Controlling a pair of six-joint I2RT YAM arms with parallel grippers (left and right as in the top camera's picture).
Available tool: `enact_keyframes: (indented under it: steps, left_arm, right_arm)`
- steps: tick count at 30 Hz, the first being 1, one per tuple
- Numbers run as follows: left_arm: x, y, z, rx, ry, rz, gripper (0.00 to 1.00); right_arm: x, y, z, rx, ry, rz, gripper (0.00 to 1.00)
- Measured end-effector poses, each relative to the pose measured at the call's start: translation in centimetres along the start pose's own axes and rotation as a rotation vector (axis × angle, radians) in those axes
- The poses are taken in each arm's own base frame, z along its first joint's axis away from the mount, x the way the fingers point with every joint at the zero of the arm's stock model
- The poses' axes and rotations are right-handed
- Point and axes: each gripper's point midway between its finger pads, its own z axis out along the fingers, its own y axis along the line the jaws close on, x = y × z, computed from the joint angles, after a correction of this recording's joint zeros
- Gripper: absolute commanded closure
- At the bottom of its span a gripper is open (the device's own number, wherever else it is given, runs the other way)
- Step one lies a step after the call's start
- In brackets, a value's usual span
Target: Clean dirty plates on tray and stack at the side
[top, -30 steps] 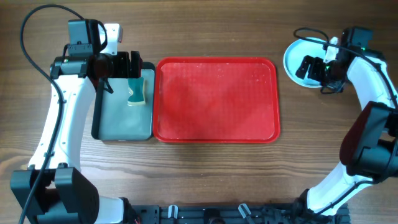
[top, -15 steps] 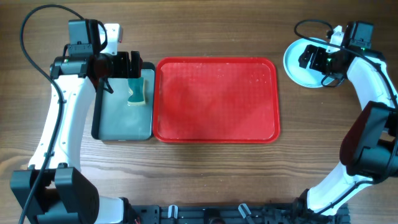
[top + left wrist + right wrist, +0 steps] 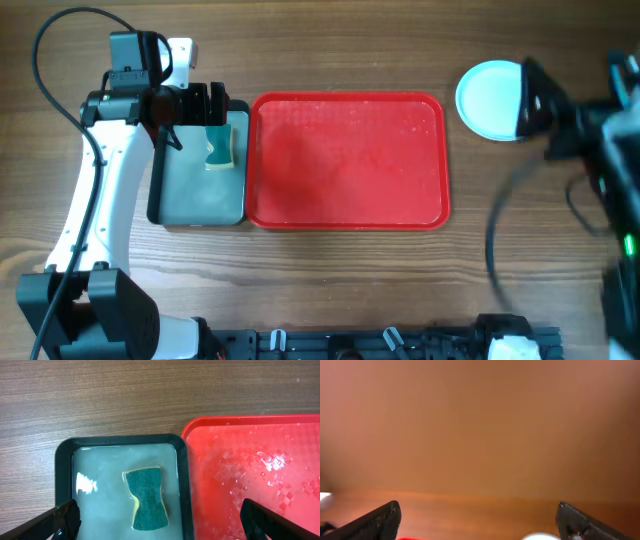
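Plates (image 3: 488, 100) are sitting on the table just left of the right gripper (image 3: 479, 510). We're seeing only 1 pale aqua top; the count under it is unclear. The right arm is showing blurred overhead, jaws standing wide, holding nothing. Red tray (image 3: 347, 160) is lying between the 2 grippers, surface wet. Left gripper (image 3: 205, 105) is hovering spread wide and empty. The sponge (image 3: 146, 499) is lying directly below it in the watery grey tray (image 3: 65, 460).

sponge (image 3: 146, 499): green-topped, flat in wet black-rimmed tray (image 3: 125, 438) | tray: on wooden table (image 3: 125, 395)
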Motion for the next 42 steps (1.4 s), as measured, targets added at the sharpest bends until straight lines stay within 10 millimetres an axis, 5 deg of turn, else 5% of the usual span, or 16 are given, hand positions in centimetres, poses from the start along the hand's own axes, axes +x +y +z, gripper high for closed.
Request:
enact_keyframes:
  steps: [3,9,12,13,16,21,26,31,42]
  left_arm:
    - [-0.1,0.0,0.0,0.0,-0.002,0.0,0.0]
    - [0.0,0.0,0.0,0.0,0.0,0.0,0.0]
    - [0.0,0.0,0.0,0.0,-0.002,0.0,0.0]
    - [0.0,0.0,0.0,0.0,-0.001,0.0,0.0]
    - [0.0,0.0,0.0,0.0,0.001,0.0,0.0]
    - [0.0,0.0,0.0,0.0,0.0,0.0,0.0]
    - [0.0,0.0,0.0,0.0,0.0,0.0,0.0]
    - [0.0,0.0,0.0,0.0,0.0,0.0,0.0]
    - [0.0,0.0,0.0,0.0,0.0,0.0,0.0]
  right_arm:
    - [-1.0,2.3,-6.6,-0.037,-0.076,-0.033,0.0]
    - [1.1,3.8,-13.8,-0.067,-0.187,-0.103,0.0]
    - [4.5,3.5,-13.0,-0.069,-0.249,-0.118,0.0]
    - [7.1,3.2,-11.9,-0.073,-0.261,-0.12,0.0]
    - [8.1,2.9,-10.3,-0.08,-0.443,-0.145,0.0]
    - [13.8,2.1,-6.6,-0.087,-0.6,-0.167,0.0]
    - [21.5,1.1,-3.1,-0.082,-0.419,-0.137,0.0]
    - [30.3,0.2,-0.9,-0.07,-0.055,-0.084,0.0]
    - [30.5,-2.5,-0.9,0.086,-0.044,-0.062,0.0]
